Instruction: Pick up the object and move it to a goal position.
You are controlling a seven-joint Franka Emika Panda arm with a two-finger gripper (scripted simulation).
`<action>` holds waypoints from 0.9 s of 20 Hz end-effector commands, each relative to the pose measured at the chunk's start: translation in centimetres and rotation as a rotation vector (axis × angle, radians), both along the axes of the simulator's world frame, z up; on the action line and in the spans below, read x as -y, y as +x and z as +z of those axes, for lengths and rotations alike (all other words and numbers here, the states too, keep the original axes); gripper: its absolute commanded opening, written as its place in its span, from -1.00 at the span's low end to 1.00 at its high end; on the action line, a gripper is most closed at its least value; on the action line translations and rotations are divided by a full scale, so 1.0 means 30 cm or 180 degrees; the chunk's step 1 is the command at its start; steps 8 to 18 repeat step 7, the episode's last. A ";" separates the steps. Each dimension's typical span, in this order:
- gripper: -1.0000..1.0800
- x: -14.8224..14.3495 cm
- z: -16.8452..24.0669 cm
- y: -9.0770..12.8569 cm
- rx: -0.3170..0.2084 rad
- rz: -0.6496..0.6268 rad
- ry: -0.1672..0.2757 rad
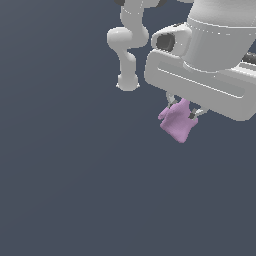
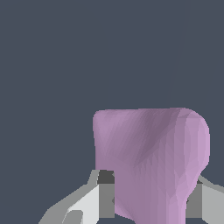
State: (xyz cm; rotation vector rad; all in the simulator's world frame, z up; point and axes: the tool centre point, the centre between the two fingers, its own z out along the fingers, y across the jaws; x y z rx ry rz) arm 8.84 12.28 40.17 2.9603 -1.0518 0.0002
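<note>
Both fingers (image 1: 191,115) clamp the object (image 1: 177,123), long axis hanging downward.

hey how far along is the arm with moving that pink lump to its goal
Done: the grasp. The gripper has its fingers pressed on either side of the lilac-pink lump, seen in both views. In hand: carrying it; in the exterior view the lump hangs below the white hand, though whether it has cleared the surface is hard to tell. Left: reaching the goal position. No goal marker shows in either view, so the remaining distance cannot be judged.
</note>
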 end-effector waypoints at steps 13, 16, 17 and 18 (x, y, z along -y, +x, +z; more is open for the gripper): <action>-1.00 -0.006 0.017 0.011 0.0000 0.0000 0.0000; -1.00 -0.006 0.017 0.011 0.0000 0.0000 0.0000; -1.00 -0.006 0.017 0.011 0.0000 0.0000 0.0000; -1.00 -0.006 0.017 0.011 0.0000 0.0000 0.0000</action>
